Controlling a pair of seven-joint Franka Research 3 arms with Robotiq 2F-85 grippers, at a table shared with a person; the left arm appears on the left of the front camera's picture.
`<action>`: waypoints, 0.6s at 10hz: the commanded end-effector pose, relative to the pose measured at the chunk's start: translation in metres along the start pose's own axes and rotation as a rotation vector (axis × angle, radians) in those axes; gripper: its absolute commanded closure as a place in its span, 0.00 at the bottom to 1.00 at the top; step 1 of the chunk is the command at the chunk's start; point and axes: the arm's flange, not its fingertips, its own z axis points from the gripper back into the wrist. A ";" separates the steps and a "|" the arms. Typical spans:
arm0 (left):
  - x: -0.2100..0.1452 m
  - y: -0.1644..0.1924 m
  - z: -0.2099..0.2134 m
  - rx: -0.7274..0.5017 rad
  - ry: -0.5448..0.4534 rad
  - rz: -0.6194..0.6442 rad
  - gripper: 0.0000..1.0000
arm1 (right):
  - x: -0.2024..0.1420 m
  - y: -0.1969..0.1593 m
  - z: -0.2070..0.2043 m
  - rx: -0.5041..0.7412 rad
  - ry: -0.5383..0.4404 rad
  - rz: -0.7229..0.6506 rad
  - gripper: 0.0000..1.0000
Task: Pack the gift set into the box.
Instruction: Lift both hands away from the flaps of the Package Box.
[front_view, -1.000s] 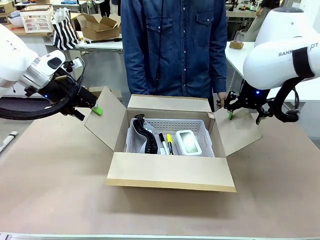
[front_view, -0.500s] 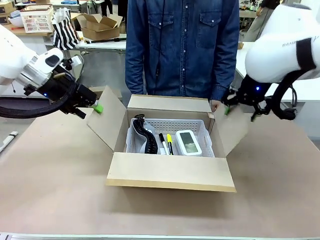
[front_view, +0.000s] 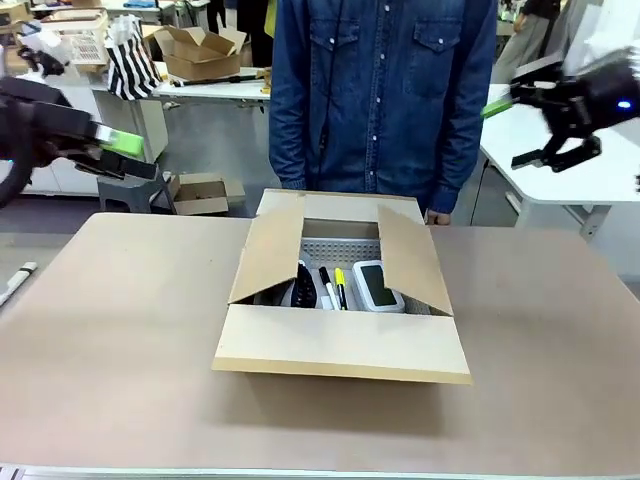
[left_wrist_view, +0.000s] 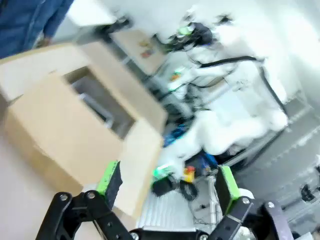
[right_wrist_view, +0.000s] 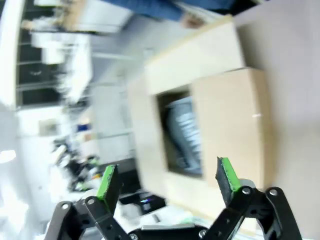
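Box (front_view: 340, 345) sits mid-table (front_view: 120, 330), both side flaps tilted inward over the opening. The basket (front_view: 340, 250) is inside it, holding pouch (front_view: 303, 285), pens (front_view: 333, 287) and gadget (front_view: 375, 285). Left gripper (left_wrist_view: 167, 180) hangs high off the far left corner, fingers apart, empty. Right gripper (right_wrist_view: 167, 177) hangs high off the far right corner, fingers apart, empty. Person (front_view: 380, 90) stands at the far edge.

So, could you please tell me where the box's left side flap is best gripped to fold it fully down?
Probably its free upper edge. The left flap of the box stands tilted inward over the basket, so that thin edge is exposed. The open left gripper could come from above on the left, one finger each side.
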 end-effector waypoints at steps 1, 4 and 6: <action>-0.003 0.049 0.013 -0.395 -0.083 0.170 0.00 | 0.010 -0.048 -0.006 0.330 0.106 -0.110 0.00; 0.000 0.000 0.000 0.000 0.000 0.000 0.00 | 0.002 -0.016 0.014 0.167 0.013 -0.047 0.00; 0.000 0.000 0.000 0.000 0.000 0.000 0.00 | 0.002 -0.016 0.014 0.167 0.013 -0.047 0.00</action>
